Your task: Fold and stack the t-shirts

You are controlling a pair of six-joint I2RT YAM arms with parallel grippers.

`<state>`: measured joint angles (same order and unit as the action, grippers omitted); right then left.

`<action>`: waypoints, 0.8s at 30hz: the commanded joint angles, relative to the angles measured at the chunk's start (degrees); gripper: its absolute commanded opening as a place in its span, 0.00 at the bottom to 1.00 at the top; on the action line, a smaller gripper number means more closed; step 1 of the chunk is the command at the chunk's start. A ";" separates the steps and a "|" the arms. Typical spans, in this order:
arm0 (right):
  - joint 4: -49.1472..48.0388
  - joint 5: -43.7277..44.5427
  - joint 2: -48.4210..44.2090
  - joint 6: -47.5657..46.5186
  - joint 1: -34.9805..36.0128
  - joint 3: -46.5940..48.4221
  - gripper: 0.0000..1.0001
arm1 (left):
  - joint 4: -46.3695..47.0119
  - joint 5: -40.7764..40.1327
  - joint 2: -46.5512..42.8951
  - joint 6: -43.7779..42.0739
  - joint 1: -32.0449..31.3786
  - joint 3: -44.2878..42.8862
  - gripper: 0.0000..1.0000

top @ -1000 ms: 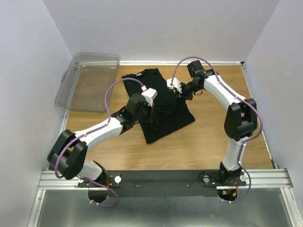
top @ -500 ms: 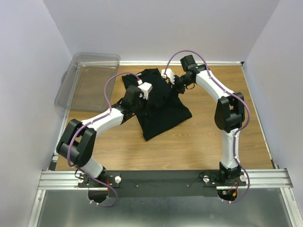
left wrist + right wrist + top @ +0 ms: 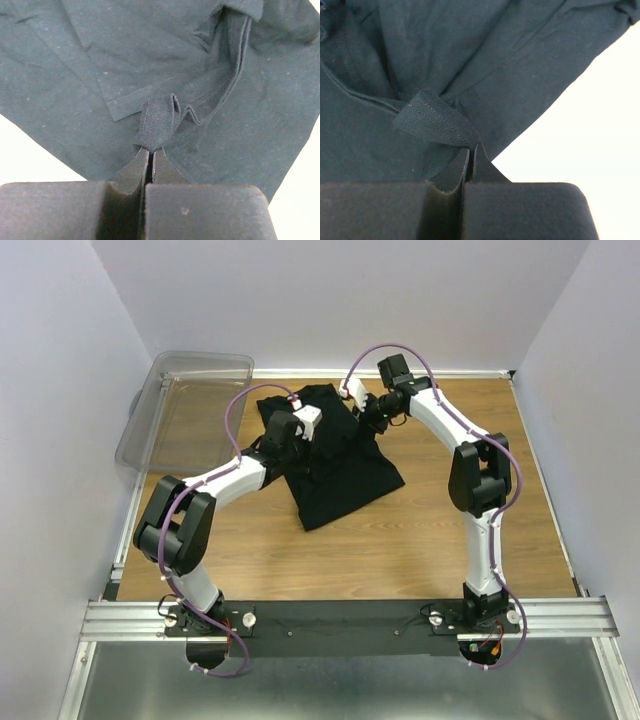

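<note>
Gripping the t-shirt (image 3: 345, 475), left tool (image 3: 151, 151) and right tool (image 3: 471, 148) both clenched on hem folds, we move them level so the crease lands square.

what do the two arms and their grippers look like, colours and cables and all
Both the left arm and right arm have white links with chunky black joints, and a purple cable loops along each. The left gripper and right gripper have matte black, wedge-shaped fingers on a blocky black body.
</note>
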<state>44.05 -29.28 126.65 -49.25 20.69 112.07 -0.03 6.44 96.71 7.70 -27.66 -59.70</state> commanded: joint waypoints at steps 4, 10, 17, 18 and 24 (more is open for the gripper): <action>-4.59 2.56 3.25 6.79 0.41 5.69 0.01 | 0.56 -3.80 -0.38 -1.64 1.64 -1.38 0.00; -5.64 2.47 6.32 10.22 0.49 9.21 0.01 | 0.12 -3.89 1.38 -2.61 3.05 -3.31 0.00; -6.96 2.29 8.35 12.95 0.58 11.41 0.01 | 1.00 -5.20 1.29 -3.40 3.84 -4.02 0.00; -7.31 2.47 8.70 13.30 0.58 12.02 0.01 | 1.00 -5.21 1.90 -3.57 3.93 -4.63 0.00; -9.15 4.40 10.55 15.85 0.76 13.35 0.01 | 1.53 -5.29 5.06 -3.92 5.16 -6.47 0.00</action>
<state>37.82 -27.16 135.17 -36.23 20.84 123.46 0.12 3.01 99.79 5.04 -23.55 -64.29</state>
